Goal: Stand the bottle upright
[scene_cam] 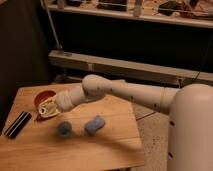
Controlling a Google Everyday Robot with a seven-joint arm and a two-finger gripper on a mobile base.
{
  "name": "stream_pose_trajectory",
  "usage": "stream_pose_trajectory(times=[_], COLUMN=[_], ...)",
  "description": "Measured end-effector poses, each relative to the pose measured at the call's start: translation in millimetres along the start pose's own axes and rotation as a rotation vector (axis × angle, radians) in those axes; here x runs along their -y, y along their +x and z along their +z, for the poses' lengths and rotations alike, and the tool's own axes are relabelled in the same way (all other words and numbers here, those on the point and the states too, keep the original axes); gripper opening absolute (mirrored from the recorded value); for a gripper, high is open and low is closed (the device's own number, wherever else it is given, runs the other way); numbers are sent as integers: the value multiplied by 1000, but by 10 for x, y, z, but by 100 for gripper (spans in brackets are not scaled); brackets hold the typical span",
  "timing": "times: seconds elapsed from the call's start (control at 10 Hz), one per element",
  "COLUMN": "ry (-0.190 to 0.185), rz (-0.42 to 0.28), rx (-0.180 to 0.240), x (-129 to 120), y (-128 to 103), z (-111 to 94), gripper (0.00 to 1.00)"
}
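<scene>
My gripper (47, 108) is well above the left part of the wooden table (105, 150), just in front of a red-brown round object (43, 95). The white arm reaches to it from the right. A pale whitish shape sits at the gripper's tip. I cannot tell whether that is the bottle or part of the gripper. No other pale see-through bottle shows on the table. A small blue cup (64, 129) stands just in front of and to the right of the gripper.
A blue sponge-like pad (94, 124) lies to the right of the cup. A flat dark striped object (17, 125) lies at the table's left edge. A dark shelf unit with a metal rail (130, 67) stands behind the table. The floor is to the right.
</scene>
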Motion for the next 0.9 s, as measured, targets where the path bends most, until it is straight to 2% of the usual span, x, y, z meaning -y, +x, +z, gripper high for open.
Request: stream_pose_trajectory(times=[0.3, 0.5, 0.9], ry=[-46, -53, -5], rz=[-25, -33, 8], rx=[-2, 6, 59], x=[6, 24, 143], y=[-90, -102, -58], z=[-16, -13, -80], gripper=[8, 8, 8])
